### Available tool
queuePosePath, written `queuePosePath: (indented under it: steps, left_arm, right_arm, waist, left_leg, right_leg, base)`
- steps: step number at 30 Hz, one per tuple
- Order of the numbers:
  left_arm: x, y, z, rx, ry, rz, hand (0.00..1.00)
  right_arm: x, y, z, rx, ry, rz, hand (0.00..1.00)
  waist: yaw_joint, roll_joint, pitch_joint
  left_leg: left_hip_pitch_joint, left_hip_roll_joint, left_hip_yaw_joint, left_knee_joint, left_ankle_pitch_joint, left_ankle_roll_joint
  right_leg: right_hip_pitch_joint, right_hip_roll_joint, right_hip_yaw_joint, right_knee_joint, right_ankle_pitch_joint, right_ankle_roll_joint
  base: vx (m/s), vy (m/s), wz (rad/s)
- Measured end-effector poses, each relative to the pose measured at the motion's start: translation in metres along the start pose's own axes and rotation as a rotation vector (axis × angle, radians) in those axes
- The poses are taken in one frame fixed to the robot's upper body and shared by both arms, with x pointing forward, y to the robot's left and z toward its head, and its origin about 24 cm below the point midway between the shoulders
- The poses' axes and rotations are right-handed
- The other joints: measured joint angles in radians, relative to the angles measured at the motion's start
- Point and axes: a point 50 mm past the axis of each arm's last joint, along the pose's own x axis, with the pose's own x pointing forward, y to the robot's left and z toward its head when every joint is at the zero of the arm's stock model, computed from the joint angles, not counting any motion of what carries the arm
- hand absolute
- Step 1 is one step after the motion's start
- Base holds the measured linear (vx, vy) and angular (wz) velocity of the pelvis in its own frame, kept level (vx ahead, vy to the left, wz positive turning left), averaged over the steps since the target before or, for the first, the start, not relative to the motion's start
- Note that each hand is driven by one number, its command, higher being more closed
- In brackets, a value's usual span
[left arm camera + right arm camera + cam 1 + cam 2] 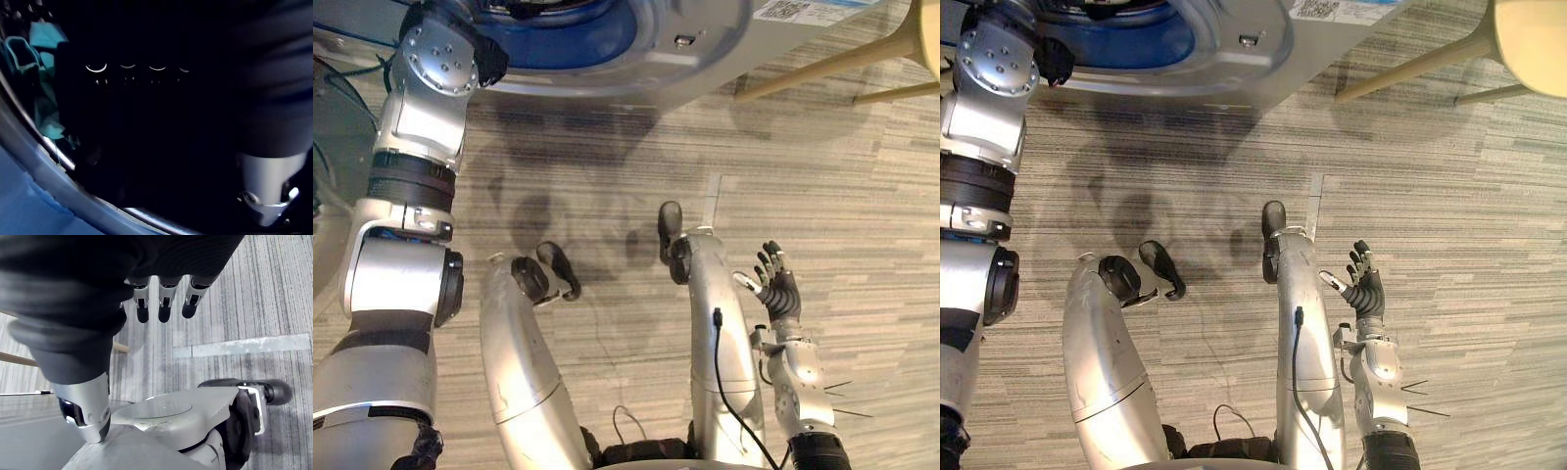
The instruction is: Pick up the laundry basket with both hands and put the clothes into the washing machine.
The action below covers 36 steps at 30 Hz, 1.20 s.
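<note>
Closest to you, your right hand (781,292) hangs low on the right, just beside the robot and over the striped grey floor (862,196). It's released: the fingers (164,308) are straight and a bit spread, the thumb (85,416) sits apart from them, and there's nothing in it or touching it. A pale tape strip (712,196) lies on the floor a little further out, ahead of that hand.

Further up on the left, your left arm (411,176) stretches all the way to the washing machine (724,49) and goes in through the blue ring (607,34) around its opening. The left hand (271,181) is inside the drum, and it's really dark in there. You get a few glints off the fingertips and that's it, so I can't tell whether it's grasping anything or hanging loose.

The clothes: you can see teal cloth (44,54) lying inside the drum, past the fingers and close to the blue rim.

Farthest off on the right, the pale wooden stool (1533,44) stands next to the machine.
</note>
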Motion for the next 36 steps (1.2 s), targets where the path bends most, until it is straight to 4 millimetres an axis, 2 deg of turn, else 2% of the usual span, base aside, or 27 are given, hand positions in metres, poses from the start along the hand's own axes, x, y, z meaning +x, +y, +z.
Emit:
queuePosePath:
  steps: [4,6,9,12,14,17,18,21,24,25,28,29,30,32,35,36]
  left_arm:
    - [-0.013,0.028,0.008,0.04,-0.036,0.23,0.0]
    - [-0.023,0.034,0.008,0.011,-0.042,0.322,0.0]
    - [-0.043,0.018,-0.003,-0.091,-0.003,0.358,0.0]
    - [-0.071,-0.017,-0.01,-0.283,0.023,0.289,0.0]
    - [-0.102,-0.054,-0.019,-0.449,0.092,0.21,0.0]
    - [-0.136,-0.087,-0.024,-0.628,0.18,0.138,0.0]
    - [-0.156,-0.104,-0.027,-0.71,0.241,0.1,0.0]
    - [-0.19,-0.131,-0.03,-0.824,0.347,0.025,0.0]
    - [-0.245,-0.162,-0.031,-0.955,0.519,-0.082,0.0]
    - [-0.255,-0.167,-0.031,-0.969,0.548,-0.102,0.0]
    - [-0.311,-0.189,-0.042,-1.011,0.755,-0.189,0.0]
    - [-0.321,-0.193,-0.044,-1.006,0.792,-0.208,0.0]
    - [-0.34,-0.198,-0.047,-0.996,0.864,-0.239,0.0]
    - [-0.38,-0.207,-0.059,-0.96,1.036,-0.263,0.0]
    - [-0.42,-0.213,-0.068,-0.914,1.218,-0.286,0.0]
    - [-0.44,-0.215,-0.07,-0.879,1.293,-0.319,0.0]
  right_arm:
    - [0.0,0.004,-0.001,-0.004,-0.002,-0.024,0.0]
    - [0.0,0.005,0.0,-0.03,-0.008,-0.045,0.0]
    - [0.001,0.006,0.005,-0.101,-0.029,-0.037,0.0]
    - [0.002,0.012,0.008,-0.154,-0.045,-0.007,0.0]
    - [-0.002,0.022,0.002,-0.181,-0.021,0.034,0.0]
    - [-0.007,0.043,-0.007,-0.172,0.01,0.087,0.0]
    - [-0.008,0.046,-0.008,-0.172,0.019,0.089,0.0]
    - [-0.009,0.043,-0.011,-0.186,0.039,0.075,0.0]
    - [-0.016,0.037,-0.019,-0.209,0.086,0.062,0.0]
    - [-0.018,0.035,-0.021,-0.217,0.096,0.06,0.0]
    - [-0.03,0.021,-0.037,-0.251,0.18,0.05,0.0]
    - [-0.033,0.02,-0.04,-0.251,0.194,0.048,0.0]
    - [-0.039,0.016,-0.046,-0.246,0.226,0.04,0.0]
    - [-0.047,0.013,-0.062,-0.239,0.306,0.033,0.0]
    - [-0.059,0.01,-0.084,-0.212,0.417,0.017,0.0]
    - [-0.067,0.007,-0.097,-0.206,0.488,0.005,0.0]
  waist:
    - [0.007,0.003,-0.002]
    - [0.009,0.006,-0.005]
    - [0.014,0.011,-0.01]
    - [0.018,0.013,-0.025]
    - [0.025,0.016,-0.1]
    - [0.048,0.017,-0.125]
    - [0.059,0.025,-0.14]
    - [0.072,0.031,-0.145]
    - [0.073,0.037,-0.163]
    - [0.074,0.041,-0.168]
    - [0.083,0.05,-0.209]
    - [0.089,0.05,-0.215]
    - [0.099,0.049,-0.236]
    - [0.104,0.05,-0.286]
    - [0.111,0.05,-0.328]
    - [0.113,0.052,-0.364]
  left_leg:
    - [0.021,-0.007,-0.018,-0.031,0.021,-0.021]
    - [0.034,-0.007,-0.026,-0.04,0.025,-0.029]
    - [0.073,-0.007,-0.031,-0.062,0.031,-0.041]
    - [0.127,-0.006,-0.04,-0.102,0.04,-0.057]
    - [0.14,-0.006,-0.037,-0.14,0.047,-0.069]
    - [0.203,-0.007,-0.037,-0.193,0.063,-0.088]
    - [0.233,-0.011,-0.04,-0.228,0.074,-0.095]
    - [0.32,-0.022,-0.037,-0.297,0.093,-0.107]
    - [0.469,-0.044,-0.034,-0.417,0.125,-0.116]
    - [0.495,-0.048,-0.033,-0.441,0.132,-0.115]
    - [0.668,-0.076,-0.02,-0.594,0.175,-0.119]
    - [0.704,-0.082,-0.017,-0.623,0.184,-0.121]
    - [0.765,-0.095,-0.01,-0.682,0.202,-0.121]
    - [0.871,-0.117,-0.004,-0.806,0.247,-0.119]
    - [1.001,-0.139,0.008,-0.952,0.301,-0.117]
    - [1.053,-0.148,0.016,-1.026,0.331,-0.117]
  right_leg:
    - [0.026,-0.008,-0.022,-0.008,-0.008,-0.019]
    - [0.04,-0.009,-0.033,-0.01,-0.013,-0.028]
    - [0.079,-0.008,-0.043,-0.02,-0.021,-0.041]
    - [0.137,-0.008,-0.058,-0.051,-0.026,-0.05]
    - [0.146,-0.007,-0.065,-0.076,-0.029,-0.058]
    - [0.202,-0.008,-0.079,-0.105,-0.036,-0.072]
    - [0.236,-0.01,-0.09,-0.129,-0.038,-0.076]
    - [0.322,-0.013,-0.103,-0.18,-0.038,-0.077]
    - [0.476,-0.031,-0.13,-0.271,-0.039,-0.077]
    - [0.504,-0.034,-0.135,-0.291,-0.039,-0.078]
    - [0.686,-0.052,-0.169,-0.417,-0.026,-0.092]
    - [0.72,-0.055,-0.172,-0.439,-0.022,-0.089]
    - [0.777,-0.063,-0.177,-0.481,-0.017,-0.086]
    - [0.884,-0.073,-0.2,-0.582,0.008,-0.08]
    - [1.01,-0.076,-0.218,-0.704,0.043,-0.069]
    - [1.056,-0.076,-0.224,-0.768,0.065,-0.063]
  base:
    - [-0.03,-0.047,0.13]
    - [-0.01,-0.043,0.08]
    - [-0.01,-0.046,0.07]
    - [-0.01,-0.053,0.06]
    - [0.02,-0.064,0.04]
    - [0.05,-0.089,0.11]
    - [0.05,-0.097,0.18]
    - [0.05,-0.077,0.17]
    - [0.08,-0.081,0.3]
    - [0.09,-0.067,0.41]
    - [0.12,-0.041,0.33]
    - [0.19,-0.028,0.31]
    - [0.19,-0.012,0.3]
    - [0.16,0.014,0.32]
    - [0.13,0.022,0.21]
    - [0.15,0.039,0.08]
